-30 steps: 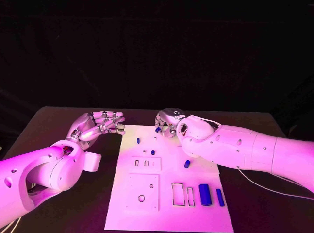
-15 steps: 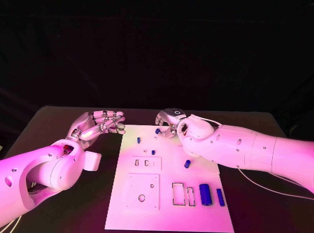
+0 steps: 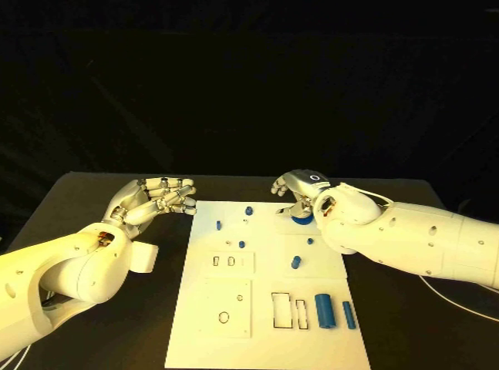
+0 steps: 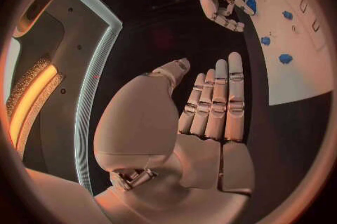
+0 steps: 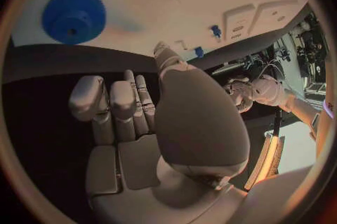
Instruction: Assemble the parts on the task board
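Note:
The white task board (image 3: 261, 297) lies in the middle of the table. A blue gear (image 3: 302, 220) (image 5: 73, 15) sits flat at its far right corner. My right hand (image 3: 298, 188) (image 5: 133, 117) hovers just behind the gear, fingers bent, holding nothing. Small blue pegs (image 3: 249, 209) (image 3: 218, 225) (image 3: 241, 243) stand in the far part of the board, and a short blue piece (image 3: 296, 261) lies mid-board. Two blue cylinders (image 3: 325, 310) (image 3: 348, 314) lie at the near right beside rectangular slots (image 3: 282, 308). My left hand (image 3: 158, 196) (image 4: 207, 112) is empty off the board's far left corner.
A white block (image 3: 143, 257) on my left forearm hangs over the table left of the board. Black table surface (image 3: 427, 339) surrounds the board on all sides, with a dark backdrop behind the table's far edge.
My right hand has shifted to the right and slightly back, and the blue gear now shows on the board below it. The left hand has stayed in place.

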{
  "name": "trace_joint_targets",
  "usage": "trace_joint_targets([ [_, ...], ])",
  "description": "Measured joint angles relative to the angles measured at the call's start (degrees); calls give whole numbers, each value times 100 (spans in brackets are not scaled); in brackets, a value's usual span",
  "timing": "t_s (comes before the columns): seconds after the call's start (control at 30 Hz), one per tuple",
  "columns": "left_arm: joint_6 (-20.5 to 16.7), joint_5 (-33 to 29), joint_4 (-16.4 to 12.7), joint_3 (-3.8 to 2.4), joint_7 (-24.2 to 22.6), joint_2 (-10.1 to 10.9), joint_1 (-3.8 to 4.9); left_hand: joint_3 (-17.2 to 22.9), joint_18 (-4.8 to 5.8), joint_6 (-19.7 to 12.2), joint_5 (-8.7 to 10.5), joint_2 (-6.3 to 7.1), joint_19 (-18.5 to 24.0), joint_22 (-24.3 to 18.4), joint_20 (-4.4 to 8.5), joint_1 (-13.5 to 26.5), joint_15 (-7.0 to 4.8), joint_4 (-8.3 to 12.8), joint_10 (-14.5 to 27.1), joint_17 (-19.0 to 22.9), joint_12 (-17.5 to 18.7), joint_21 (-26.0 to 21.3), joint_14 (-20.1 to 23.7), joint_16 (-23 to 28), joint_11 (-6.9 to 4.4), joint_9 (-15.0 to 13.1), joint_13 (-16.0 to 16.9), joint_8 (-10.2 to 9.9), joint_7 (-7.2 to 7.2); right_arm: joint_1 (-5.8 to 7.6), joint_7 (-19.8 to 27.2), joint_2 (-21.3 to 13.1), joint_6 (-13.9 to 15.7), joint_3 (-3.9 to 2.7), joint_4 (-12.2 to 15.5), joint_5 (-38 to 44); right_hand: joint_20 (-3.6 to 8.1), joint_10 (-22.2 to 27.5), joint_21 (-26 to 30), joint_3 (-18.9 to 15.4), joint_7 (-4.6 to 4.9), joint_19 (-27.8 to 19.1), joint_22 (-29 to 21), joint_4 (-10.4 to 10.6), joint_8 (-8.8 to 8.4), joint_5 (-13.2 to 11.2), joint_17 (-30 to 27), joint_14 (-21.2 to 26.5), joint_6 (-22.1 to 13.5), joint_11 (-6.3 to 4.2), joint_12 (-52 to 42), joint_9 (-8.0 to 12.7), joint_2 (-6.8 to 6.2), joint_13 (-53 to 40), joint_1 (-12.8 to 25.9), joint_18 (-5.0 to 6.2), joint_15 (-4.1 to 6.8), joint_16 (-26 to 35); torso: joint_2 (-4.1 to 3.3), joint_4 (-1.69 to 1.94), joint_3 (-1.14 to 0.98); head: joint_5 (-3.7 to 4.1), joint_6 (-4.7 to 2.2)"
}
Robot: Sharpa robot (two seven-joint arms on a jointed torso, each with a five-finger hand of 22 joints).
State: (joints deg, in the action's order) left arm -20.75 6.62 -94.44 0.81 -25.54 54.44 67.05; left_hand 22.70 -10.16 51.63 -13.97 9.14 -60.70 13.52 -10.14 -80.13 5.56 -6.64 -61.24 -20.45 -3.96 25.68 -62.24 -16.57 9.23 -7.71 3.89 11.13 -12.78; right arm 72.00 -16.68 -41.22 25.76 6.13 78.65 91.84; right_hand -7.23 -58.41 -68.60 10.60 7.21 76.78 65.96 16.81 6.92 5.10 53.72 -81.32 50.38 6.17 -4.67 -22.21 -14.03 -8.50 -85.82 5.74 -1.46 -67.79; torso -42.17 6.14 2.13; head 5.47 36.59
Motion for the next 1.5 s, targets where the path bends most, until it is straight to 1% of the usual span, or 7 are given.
trace_joint_targets([
  [0.13, 2, -2, 10, 0, 1, 7, 0, 0, 0, 0, 0, 0, 0, 0, 0, 0, 0, 0, 0, 0, 0, 0, 0, 0, 0, 0, 0, 0, 0, 49, -1, -344, 72, -29, 167, -149, 130, -704, -517, 170, 106, 367, 582, -23, 17, 0, 499, -214, 110, -178, -237, -6, 30, -168, 30, -99, 172, -381, 9, -36, -10, 14, -8],
  [0.33, 8, -4, 23, 0, 2, 12, 1, 0, 0, 0, 0, 0, 0, 13, 0, 0, 0, 0, 0, -11, 0, 40, 0, 0, 0, 0, 0, 0, 0, 81, 30, -740, 77, -43, 234, -706, 283, -1864, -1137, -19, 17, 696, 900, -33, 17, 390, 1184, -262, 95, -358, -1151, -8, -26, -878, 136, -237, 302, -866, 14, -77, -31, 24, -13],
  [0.4, 11, -4, 32, 0, 3, 11, 1, 0, 0, 0, 0, 0, 0, 13, 0, 0, 0, 0, 0, -11, 0, 40, 0, 0, 0, 0, 0, 0, 0, 81, 41, -780, 39, -43, 224, -865, 292, -1852, -1366, -336, 12, 705, 900, -42, 81, 412, 1579, -262, 12, -402, -2807, -71, -37, -2599, 146, -317, 302, -1128, 14, -87, -42, 24, -14],
  [0.5, 14, -5, 40, 0, 4, 5, 1, 0, 0, 0, 0, 0, 0, 12, 0, 0, 0, 0, 0, -10, 0, 40, 0, 0, 0, 0, 0, 0, 0, 82, 56, -798, -61, -45, 172, -1045, 234, -1920, -1699, -564, 98, 729, 899, -37, 353, 412, 2083, -271, -108, -280, -6157, -186, 75, -5987, 259, -409, 247, -1613, 14, -93, -49, 33, -16],
  [0.6, 21, -5, 45, 0, 5, -2, 1, 0, 0, 0, 0, 0, 0, 12, 0, 0, 0, 0, 0, -10, 0, 40, 0, 0, 0, -1, 0, 0, 0, 81, 60, -791, -181, -45, 108, -1193, 195, -2354, -1936, -596, 128, 734, 899, -5, 500, 412, 2124, -271, -136, -234, -7482, -219, 122, -6602, 306, -410, 207, -1915, 15, -87, -49, 49, -14],
  [0.67, 25, -5, 53, 0, 5, -5, 1, 0, 0, 0, 0, 0, 0, 12, 0, 0, 0, 0, 0, -10, 0, 40, 0, 0, 0, -1, 0, 0, 0, 76, 62, -762, -274, -46, 61, -1307, 166, -2512, -2048, -596, 144, 723, 899, -5, 568, 412, 2124, -264, -145, -199, -7818, -220, 114, -6642, 372, -496, 173, -2036, 15, -83, -49, 51, -7],
  [1.5, 50, -6, 92, 1, 19, -11, 1, 0, 1, 0, 0, 0, 52, 38, 10, 0, 0, 0, 0, -32, 0, 68, 0, 0, 0, -1, 0, 0, 0, -67, 78, -406, -755, -42, -311, -1765, 126, -2534, -2120, -503, 181, 722, 897, -28, 705, 660, 2122, -271, -41, -176, -8253, -206, 214, -6645, 423, -495, 166, -2191, 21, -73, -32, 44, 84],
])
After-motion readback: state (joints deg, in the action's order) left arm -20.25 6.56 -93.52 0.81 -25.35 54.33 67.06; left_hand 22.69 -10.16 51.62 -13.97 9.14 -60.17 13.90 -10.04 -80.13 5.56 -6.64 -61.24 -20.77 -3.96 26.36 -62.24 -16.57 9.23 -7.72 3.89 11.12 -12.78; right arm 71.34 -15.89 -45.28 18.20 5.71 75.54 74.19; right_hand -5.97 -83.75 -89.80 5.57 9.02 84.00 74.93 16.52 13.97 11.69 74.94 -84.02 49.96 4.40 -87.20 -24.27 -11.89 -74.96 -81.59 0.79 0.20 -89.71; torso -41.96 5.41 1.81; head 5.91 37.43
